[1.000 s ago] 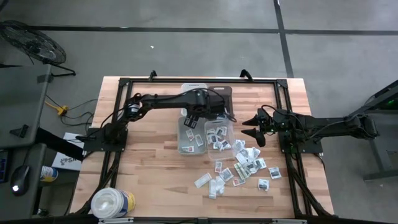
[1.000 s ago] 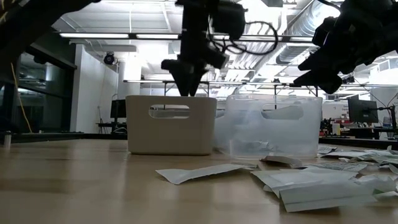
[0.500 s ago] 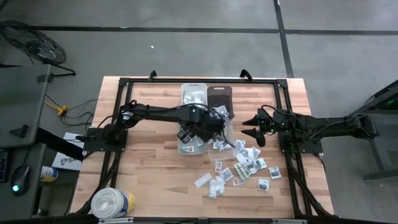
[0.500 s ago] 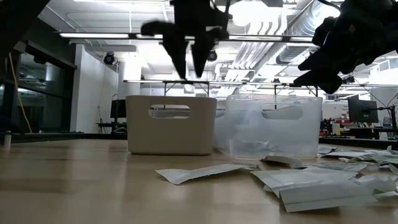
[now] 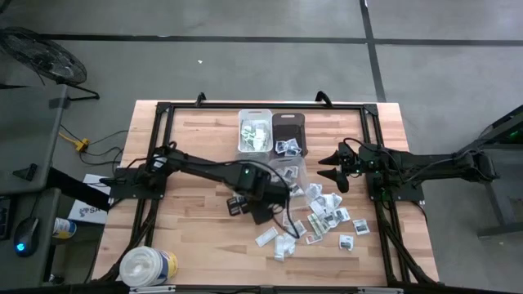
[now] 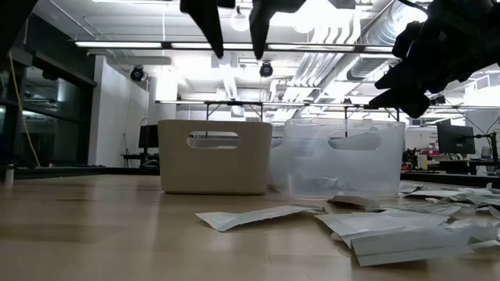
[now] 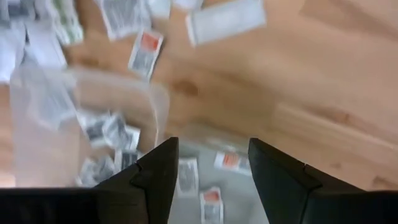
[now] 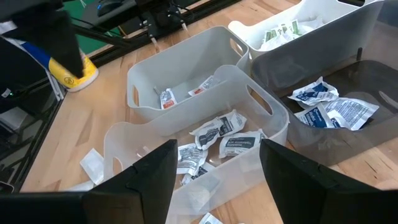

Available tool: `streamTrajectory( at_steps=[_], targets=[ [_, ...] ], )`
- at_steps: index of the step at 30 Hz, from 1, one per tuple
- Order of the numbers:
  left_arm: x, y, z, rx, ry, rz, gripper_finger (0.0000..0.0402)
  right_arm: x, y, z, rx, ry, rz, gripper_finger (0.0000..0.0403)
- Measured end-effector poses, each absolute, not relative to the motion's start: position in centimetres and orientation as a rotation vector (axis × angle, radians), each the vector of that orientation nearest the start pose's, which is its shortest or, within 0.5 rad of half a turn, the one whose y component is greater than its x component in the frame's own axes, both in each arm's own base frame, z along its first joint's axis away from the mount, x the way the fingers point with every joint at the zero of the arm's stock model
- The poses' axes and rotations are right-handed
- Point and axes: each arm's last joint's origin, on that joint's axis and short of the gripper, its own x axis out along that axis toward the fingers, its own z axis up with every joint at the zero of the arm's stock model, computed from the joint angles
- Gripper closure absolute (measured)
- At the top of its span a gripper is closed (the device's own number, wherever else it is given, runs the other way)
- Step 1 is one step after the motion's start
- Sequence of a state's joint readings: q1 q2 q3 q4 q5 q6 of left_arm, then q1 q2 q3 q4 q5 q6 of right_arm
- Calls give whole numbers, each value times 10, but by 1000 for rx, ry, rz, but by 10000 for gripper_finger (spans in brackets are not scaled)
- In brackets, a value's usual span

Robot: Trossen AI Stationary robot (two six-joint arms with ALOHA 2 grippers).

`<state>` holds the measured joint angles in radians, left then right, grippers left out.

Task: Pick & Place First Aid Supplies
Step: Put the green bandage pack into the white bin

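My left gripper hangs open and empty, pointing down over the near ends of a white bin and a clear bin. In the left wrist view its fingers frame packets lying in the white bin, with the clear bin beside it. Several loose first aid packets lie flat on the table near the right side. My right gripper waits open at the right, clear of the table, facing the bins.
Farther back stand a white bin with greenish packets and a dark bin with white packets. A big white round tub stands at the near left corner. Bare wood lies left of the bins.
My left gripper has swung from over the bins' far part toward the table's near edge, risen a little, and rolled about its own axis. Its fingers have stayed open and empty. Nothing on the table has moved.
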<state>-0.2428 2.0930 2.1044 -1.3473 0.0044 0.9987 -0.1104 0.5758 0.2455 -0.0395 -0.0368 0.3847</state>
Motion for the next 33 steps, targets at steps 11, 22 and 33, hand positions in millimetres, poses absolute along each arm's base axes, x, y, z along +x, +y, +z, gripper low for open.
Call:
streamTrajectory(
  at_steps=[11,22,33],
  targets=[
    [403,-147,261,996,1075,-868,209,139,-14,190,407,351,-143,181],
    [404,-165,206,1003,987,-831,209,139,-14,190,407,351,-143,181],
    [408,-171,182,964,941,-847,209,139,-14,190,407,351,-143,181]
  ],
)
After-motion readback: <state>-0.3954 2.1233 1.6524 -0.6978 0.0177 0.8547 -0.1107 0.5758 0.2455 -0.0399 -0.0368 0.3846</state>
